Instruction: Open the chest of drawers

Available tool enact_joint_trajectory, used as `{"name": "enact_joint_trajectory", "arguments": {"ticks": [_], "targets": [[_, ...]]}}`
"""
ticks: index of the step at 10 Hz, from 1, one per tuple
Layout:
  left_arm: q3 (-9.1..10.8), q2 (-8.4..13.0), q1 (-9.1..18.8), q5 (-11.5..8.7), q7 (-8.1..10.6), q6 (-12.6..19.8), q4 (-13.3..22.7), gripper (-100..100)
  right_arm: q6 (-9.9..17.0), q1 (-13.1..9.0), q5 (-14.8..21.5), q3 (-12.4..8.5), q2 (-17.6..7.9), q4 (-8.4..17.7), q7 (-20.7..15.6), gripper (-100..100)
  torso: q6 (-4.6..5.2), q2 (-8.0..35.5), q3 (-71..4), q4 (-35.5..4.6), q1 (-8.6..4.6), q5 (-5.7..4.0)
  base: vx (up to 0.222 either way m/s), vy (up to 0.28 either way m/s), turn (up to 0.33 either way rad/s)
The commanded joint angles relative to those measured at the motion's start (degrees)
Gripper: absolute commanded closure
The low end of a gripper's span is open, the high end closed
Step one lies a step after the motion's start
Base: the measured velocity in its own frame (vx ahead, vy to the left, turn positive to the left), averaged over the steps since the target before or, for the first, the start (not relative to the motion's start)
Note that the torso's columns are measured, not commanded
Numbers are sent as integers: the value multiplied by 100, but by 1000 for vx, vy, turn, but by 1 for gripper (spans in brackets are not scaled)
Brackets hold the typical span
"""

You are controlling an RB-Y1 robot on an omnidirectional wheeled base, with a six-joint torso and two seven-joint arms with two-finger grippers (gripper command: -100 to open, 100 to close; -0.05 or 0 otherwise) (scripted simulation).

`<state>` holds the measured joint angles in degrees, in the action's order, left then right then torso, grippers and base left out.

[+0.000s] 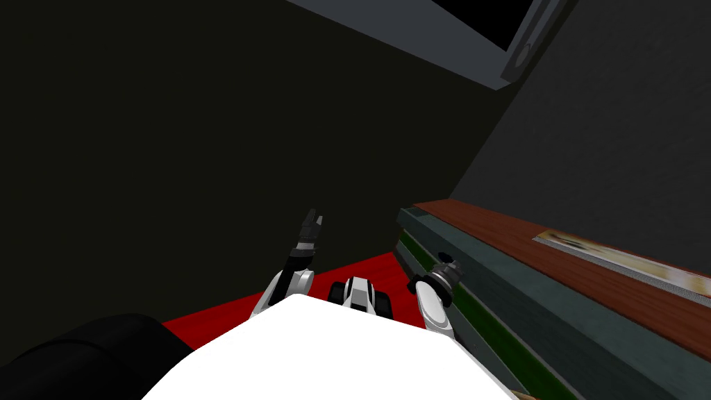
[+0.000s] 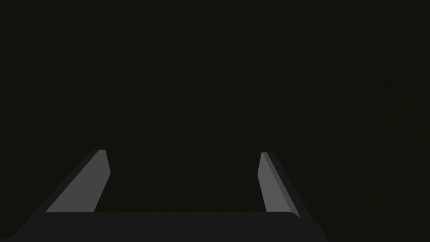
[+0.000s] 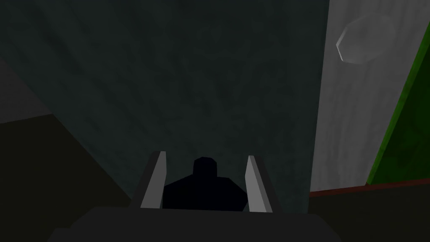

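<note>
Black knob (image 3: 204, 185) sits btwn the fingers (image 3: 153, 185) of the R gripper (image 3: 205, 155). The blades are drawn in narrower than a full spread and press its sides, so the jaws are closed on it. The knob is a stubby dark lump, wide at the base w/ a small cap, and it stands on a dark teal, mottled drawer front (image 3: 189, 84).

Just beside that front, seen from the R wrist, is a pale grey panel (image 3: 357, 105) w/ a pale rounded knob (image 3: 363, 40) of its own, then a green strip (image 3: 403, 126).

From the head cam the chest of drawers (image 1: 528, 292) runs along my R side, low and long. It has a red-brown wood top (image 1: 555, 250), teal faces below and a green band lower down. A flat pale item (image 1: 625, 258) lies on the top, can't tell what it is.

L gripper (image 2: 183, 152) is held out ahead toward a dark wall (image 1: 173, 139), well apart from the chest, blades spread wide, nothing in them. Red floor (image 1: 361, 267) shows btwn the arms
</note>
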<state>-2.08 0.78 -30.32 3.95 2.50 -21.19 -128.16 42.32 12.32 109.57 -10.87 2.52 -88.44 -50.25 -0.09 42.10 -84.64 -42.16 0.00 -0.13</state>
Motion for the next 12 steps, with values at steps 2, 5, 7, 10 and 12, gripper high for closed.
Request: {"name": "enact_joint_trajectory", "arguments": {"ticks": [2, 5, 7, 10, 12], "targets": [[1, 1, 0, 0, 0, 0, 0, 0, 8, 24, -17, 42, 12, 1, -19, 100, 1, 2, -1, -3, -14, 1, -59, 155, -10], [0, 1, 0, 0, 0, 0, 0, 0, 21, 42, -34, 99, 13, -16, -48, 100, -4, 0, -1, -2, -8, 1, -78, 189, -3], [1, 2, -1, 0, 0, 0, 0, 0, 38, 61, -42, 102, 15, -39, -56, 100, 2, -7, -9, -8, -31, 8, -46, 109, -8], [2, 2, -1, 0, 0, 0, 0, 0, -148, -57, -289, 20, 9, -209, -419, -100, 4, -3, -4, -4, -20, 4, -20, 77, -72], [3, 3, -1, 0, 0, 0, 0, 0, -348, -175, -538, -52, 11, -364, -732, -100, 7, 10, 2, -12, -19, 9, -4, 14, -89]]}}
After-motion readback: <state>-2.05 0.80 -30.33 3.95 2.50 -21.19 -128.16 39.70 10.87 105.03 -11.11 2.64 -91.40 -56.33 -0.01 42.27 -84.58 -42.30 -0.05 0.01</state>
